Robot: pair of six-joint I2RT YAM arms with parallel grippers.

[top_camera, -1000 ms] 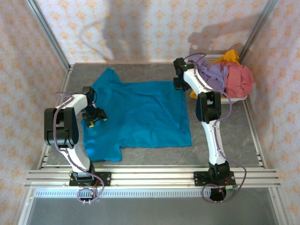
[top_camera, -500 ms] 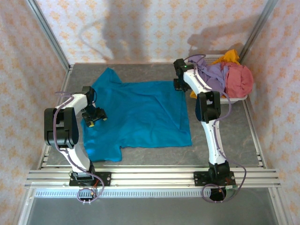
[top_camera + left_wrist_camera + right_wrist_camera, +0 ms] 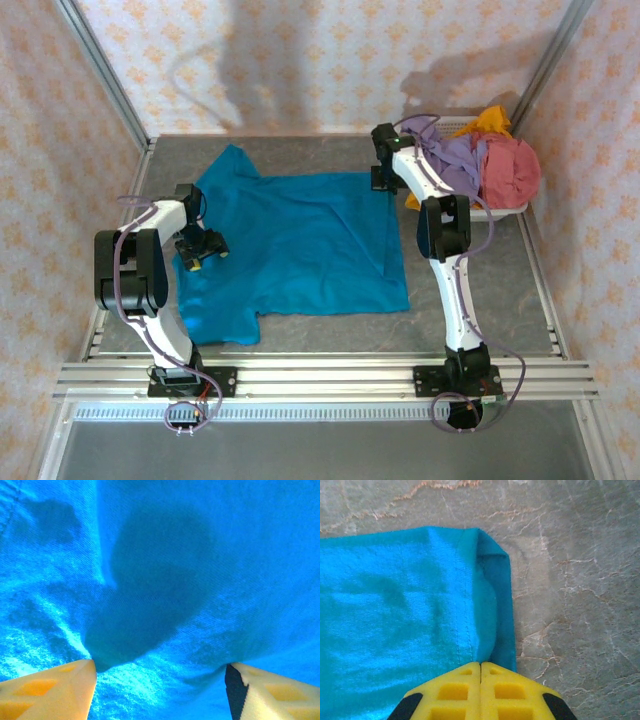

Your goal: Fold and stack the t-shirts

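A teal-blue t-shirt (image 3: 300, 240) lies spread flat on the grey table. My left gripper (image 3: 197, 255) is at the shirt's left side, pointing down. In the left wrist view it (image 3: 160, 672) is open, with both yellow fingertips (image 3: 55, 690) pressed onto the teal cloth (image 3: 160, 570) and a low ridge bunched between them. My right gripper (image 3: 381, 180) is at the shirt's far right corner. In the right wrist view it (image 3: 480, 664) is shut, and the folded hem of the shirt (image 3: 490, 605) runs in between its pads.
A white basket (image 3: 500, 210) stands at the far right, holding lavender (image 3: 455, 160), orange-yellow (image 3: 492, 120) and dusty red (image 3: 512, 168) t-shirts. Bare marbled table (image 3: 570, 580) lies right of the hem. Patterned walls close in the sides and back.
The right gripper's jaws have closed on the shirt's corner. Neither arm nor the shirt has visibly moved in the top view.
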